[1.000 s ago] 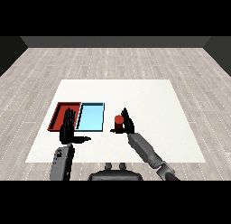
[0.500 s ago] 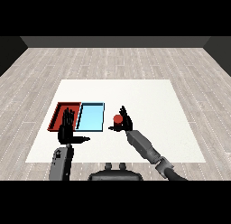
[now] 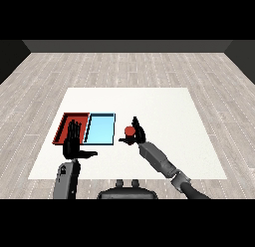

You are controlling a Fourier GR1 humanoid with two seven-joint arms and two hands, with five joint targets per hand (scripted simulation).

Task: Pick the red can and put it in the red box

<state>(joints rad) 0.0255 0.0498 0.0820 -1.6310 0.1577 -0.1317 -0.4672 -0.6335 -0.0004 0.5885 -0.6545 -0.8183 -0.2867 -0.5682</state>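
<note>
Red can point(image 3: 129, 131) sitting in your right hand point(image 3: 136, 136), fingers curling round it, just right of blue tray point(image 3: 100, 129). Red tray point(image 3: 64, 126) waiting. Left hand point(image 3: 73, 146) staying flat, holding nothing.

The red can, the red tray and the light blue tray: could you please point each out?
red can point(image 3: 129, 131), head view, its top.
red tray point(image 3: 64, 125), head view, bare floor.
light blue tray point(image 3: 101, 130), head view, its floor.
</note>
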